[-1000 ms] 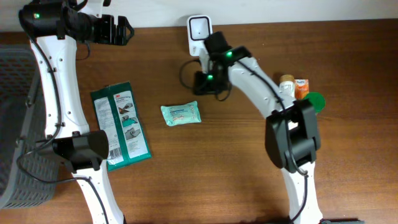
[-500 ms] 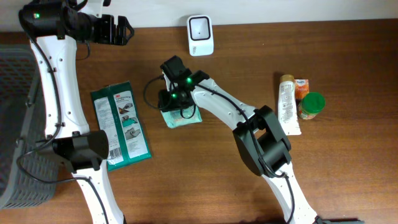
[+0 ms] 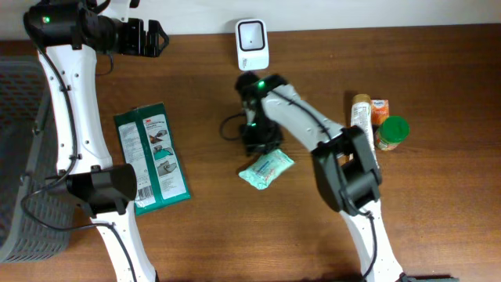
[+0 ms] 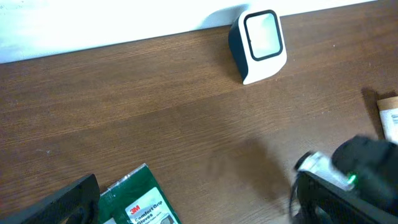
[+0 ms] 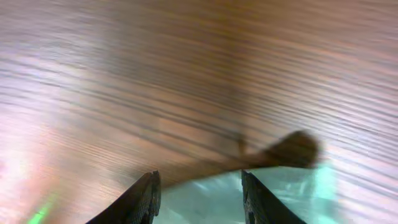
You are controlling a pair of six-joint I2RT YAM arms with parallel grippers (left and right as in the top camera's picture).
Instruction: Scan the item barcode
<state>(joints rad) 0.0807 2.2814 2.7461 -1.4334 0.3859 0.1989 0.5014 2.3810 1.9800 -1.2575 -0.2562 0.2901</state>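
Clearly nearer than the wide-open, empty left gripper, the right gripper straddles the slanting teal packet half-open, grip unclear, scanner straight beyond.

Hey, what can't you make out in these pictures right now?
Barcode on the mint packet: too small overhead, blurred in the right wrist view.
Whether the right fingers grip it: motion blur at the wrist, arm covers them overhead.
Tube: cut off by the left wrist view's right edge.
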